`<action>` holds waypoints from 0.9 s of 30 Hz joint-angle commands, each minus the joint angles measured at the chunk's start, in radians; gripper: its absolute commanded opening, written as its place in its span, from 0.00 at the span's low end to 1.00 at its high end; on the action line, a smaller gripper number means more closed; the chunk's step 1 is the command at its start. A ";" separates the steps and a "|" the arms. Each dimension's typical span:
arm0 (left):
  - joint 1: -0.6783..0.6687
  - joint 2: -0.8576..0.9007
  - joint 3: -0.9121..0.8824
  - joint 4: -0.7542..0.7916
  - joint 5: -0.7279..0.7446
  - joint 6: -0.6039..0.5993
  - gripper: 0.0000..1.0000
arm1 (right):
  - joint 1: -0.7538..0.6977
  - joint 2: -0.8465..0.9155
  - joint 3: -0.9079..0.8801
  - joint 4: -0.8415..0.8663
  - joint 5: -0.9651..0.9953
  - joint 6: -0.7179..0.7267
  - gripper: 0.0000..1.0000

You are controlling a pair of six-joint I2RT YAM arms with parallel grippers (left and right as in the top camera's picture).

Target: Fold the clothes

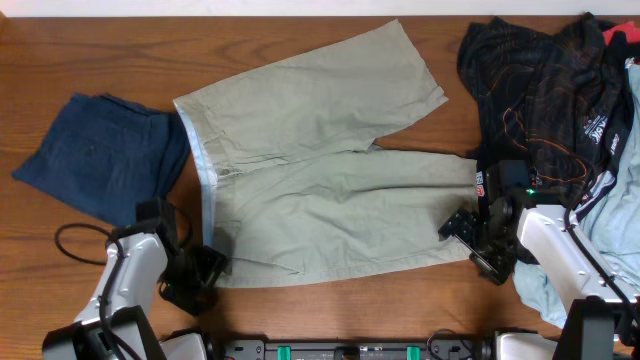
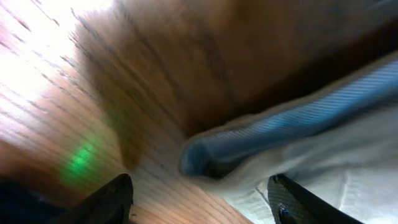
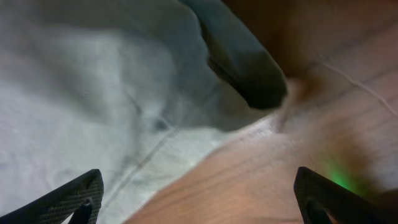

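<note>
Khaki-beige shorts lie spread flat in the middle of the table, with the pale blue waistband lining along their left edge. My left gripper is open at the shorts' near left waistband corner; in the left wrist view the blue lining lies just ahead of the open fingers. My right gripper is open at the near right leg hem; in the right wrist view the hem lies between the open fingers. Navy shorts lie at the left. A black shirt with orange print lies at the right.
A light blue garment lies at the right edge under the right arm. A red item shows at the far right corner. A black cable loops near the left arm. The wooden table shows along the near edge.
</note>
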 commanded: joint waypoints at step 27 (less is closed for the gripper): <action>-0.002 -0.007 -0.002 0.078 -0.019 0.031 0.06 | -0.011 -0.010 -0.094 0.067 0.041 0.119 0.88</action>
